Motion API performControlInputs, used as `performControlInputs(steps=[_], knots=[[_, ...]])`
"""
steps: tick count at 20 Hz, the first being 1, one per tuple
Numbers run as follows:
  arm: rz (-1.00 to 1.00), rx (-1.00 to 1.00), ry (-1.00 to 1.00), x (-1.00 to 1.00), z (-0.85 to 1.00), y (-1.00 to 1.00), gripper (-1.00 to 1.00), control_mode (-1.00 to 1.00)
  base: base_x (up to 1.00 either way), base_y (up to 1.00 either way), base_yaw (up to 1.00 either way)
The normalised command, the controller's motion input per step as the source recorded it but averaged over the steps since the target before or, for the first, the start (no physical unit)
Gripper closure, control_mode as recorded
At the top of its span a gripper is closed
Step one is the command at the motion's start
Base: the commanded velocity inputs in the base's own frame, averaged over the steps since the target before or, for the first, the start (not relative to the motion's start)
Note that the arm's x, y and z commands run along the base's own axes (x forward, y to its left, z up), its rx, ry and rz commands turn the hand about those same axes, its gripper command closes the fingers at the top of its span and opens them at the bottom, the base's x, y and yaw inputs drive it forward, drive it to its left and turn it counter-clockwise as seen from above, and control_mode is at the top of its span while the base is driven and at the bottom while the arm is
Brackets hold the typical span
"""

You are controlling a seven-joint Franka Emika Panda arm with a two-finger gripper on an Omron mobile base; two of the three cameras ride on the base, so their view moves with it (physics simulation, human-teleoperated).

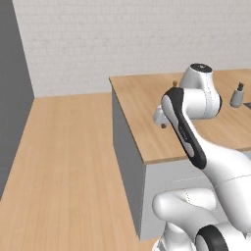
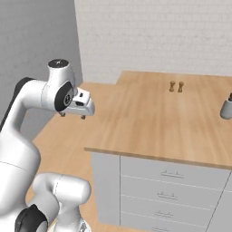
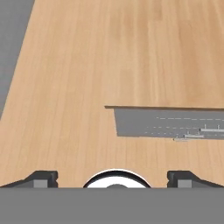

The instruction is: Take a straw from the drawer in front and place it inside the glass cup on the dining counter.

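My gripper [image 2: 72, 115] hangs open in the air off the left front corner of the dining counter [image 2: 149, 122], above the wooden floor, with nothing between its fingers. From the left base it shows beside the arm's elbow, gripper [image 1: 163, 125]. In the hand view its fingertips [image 3: 41, 178] stand wide apart, looking down at the counter's corner and its light grey front. That front carries a stack of drawers [image 2: 172, 172] with slim bar handles [image 3: 210, 129], all shut. The straw is hidden. The glass cup is out of view.
Two small brown shakers [image 2: 176, 86] stand at the back of the wooden top. A grey soap-dispenser bottle [image 2: 226, 108] sits at its right edge, bottle [image 1: 238, 95]. Open wooden floor [image 1: 68, 162] lies left of the counter, bounded by a grey wall [image 1: 12, 88].
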Motion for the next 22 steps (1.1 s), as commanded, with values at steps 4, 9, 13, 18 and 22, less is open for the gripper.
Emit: performControlInputs(steps=[4,9,13,18,22], knots=[[0.00,0.00,0.00,0.00,0.00,0.00,-1.00,1.00,-0.01,0.18,0.00],[-0.03,0.08,0.03,-0.02,-0.12,-0.15,-1.00,-1.00,0.00,0.00,0.00],[-0.26,0.33,-0.08,-0.30,-0.37,-0.94,-1.00,-1.00,0.00,0.00,0.00],[-0.47,0.38,-0.05,-0.03,-0.74,-0.89,-1.00,-1.00,0.00,0.00,0.00],[-0.44,0.44,-0.06,-0.06,-0.52,-0.90,-1.00,-1.00,0.00,0.00,0.00]])
